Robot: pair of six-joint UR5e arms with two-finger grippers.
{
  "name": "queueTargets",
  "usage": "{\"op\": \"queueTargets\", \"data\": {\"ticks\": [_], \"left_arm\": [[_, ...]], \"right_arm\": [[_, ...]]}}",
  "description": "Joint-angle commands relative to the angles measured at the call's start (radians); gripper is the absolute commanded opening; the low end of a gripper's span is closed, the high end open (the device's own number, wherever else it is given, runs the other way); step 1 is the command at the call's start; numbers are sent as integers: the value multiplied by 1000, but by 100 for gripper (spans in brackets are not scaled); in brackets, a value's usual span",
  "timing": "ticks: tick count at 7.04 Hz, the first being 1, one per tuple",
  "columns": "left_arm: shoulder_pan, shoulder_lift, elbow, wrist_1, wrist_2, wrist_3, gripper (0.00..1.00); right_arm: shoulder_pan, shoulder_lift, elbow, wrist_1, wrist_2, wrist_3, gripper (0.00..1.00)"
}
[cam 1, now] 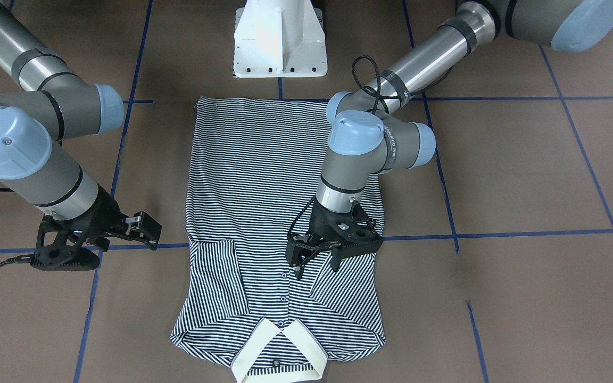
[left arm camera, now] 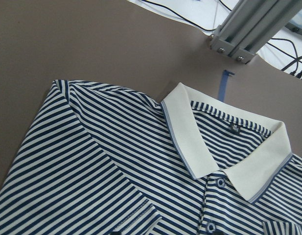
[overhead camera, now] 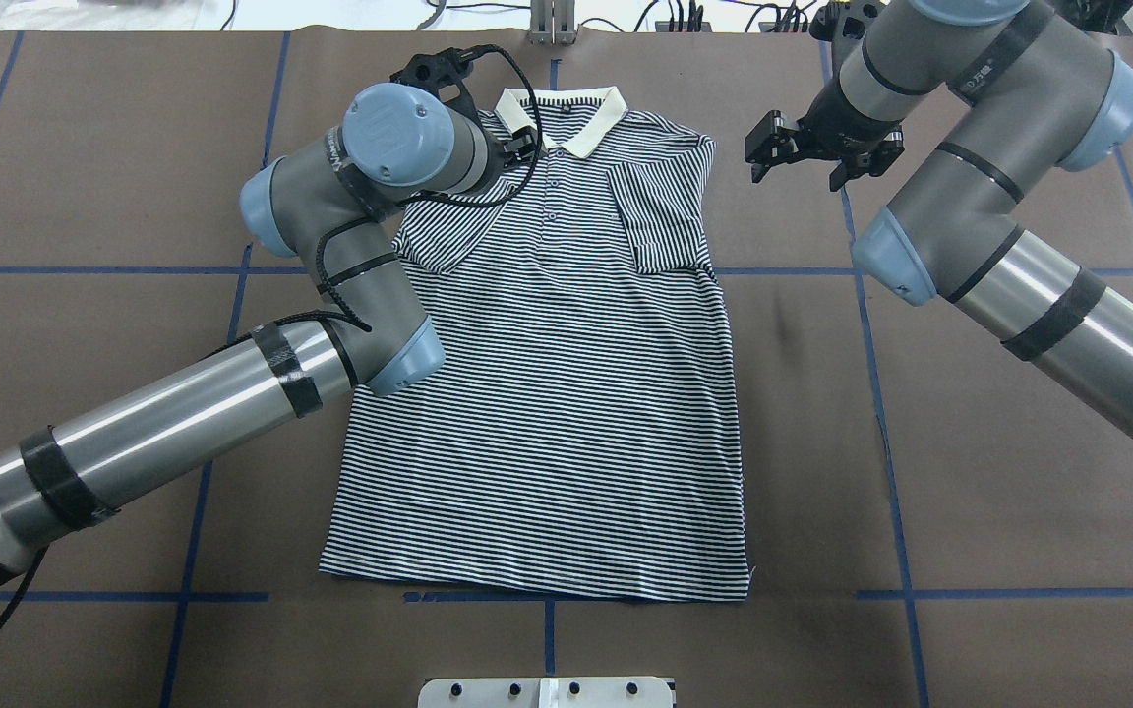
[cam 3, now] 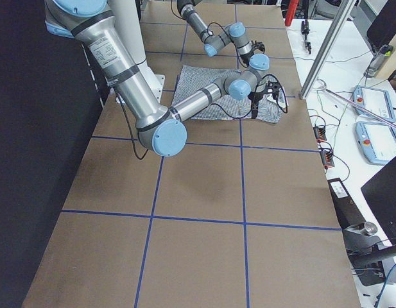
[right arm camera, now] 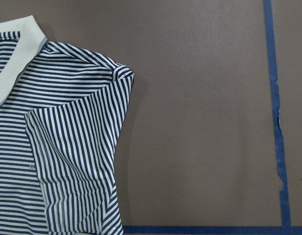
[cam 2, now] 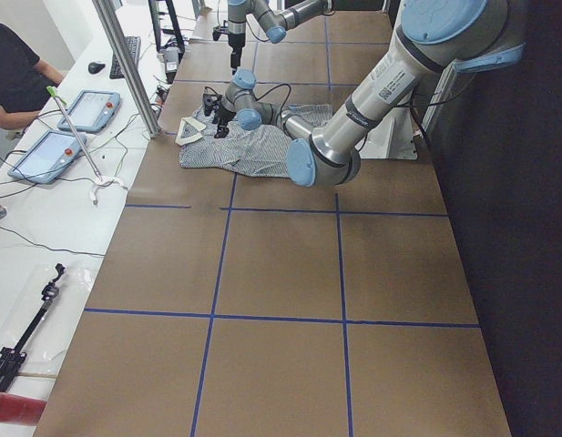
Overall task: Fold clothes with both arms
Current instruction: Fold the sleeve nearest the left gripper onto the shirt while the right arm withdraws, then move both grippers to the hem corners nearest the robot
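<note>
The striped polo shirt lies flat and face up, its cream collar pointing away from the robot's base. Both sleeves are folded in over the chest, one on each side. My left gripper hovers open just above the chest beside the button placket, holding nothing. My right gripper is open and empty over bare table, off the shirt's shoulder. The left wrist view shows the collar and a shoulder. In the right wrist view, the folded sleeve is visible. Neither wrist view shows fingers.
The white pedestal base stands at the shirt's hem end. Blue tape lines grid the brown table. An aluminium post rises past the collar. There is a side desk with tablets and cables.
</note>
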Motion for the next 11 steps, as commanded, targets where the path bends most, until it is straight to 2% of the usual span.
{"op": "queueTargets", "data": {"ticks": [1,3,4,5,6,7,8,11], "left_arm": [[-1,183,-257,81,-73,90,100],[-7,287,-493,282,-73,191,100],[-7,374,-625,327,-73,196,100],[-8,425,-707,365,-79,196,100],[-8,429,-726,394,-90,196,100],[-11,429,-726,399,-90,196,100],[-13,429,-726,399,-90,196,100],[-8,424,-732,398,-93,189,100]], "right_arm": [[-48,-48,97,0,-5,97,100],[-168,-184,308,-5,-84,292,100],[-288,-291,434,-8,-195,414,100],[-437,-373,525,-4,-333,540,100],[-572,-386,554,-8,-418,669,100],[-707,-386,558,-17,-551,728,100],[-766,-384,555,-45,-596,741,100],[-780,-395,552,-76,-577,741,100]]}}
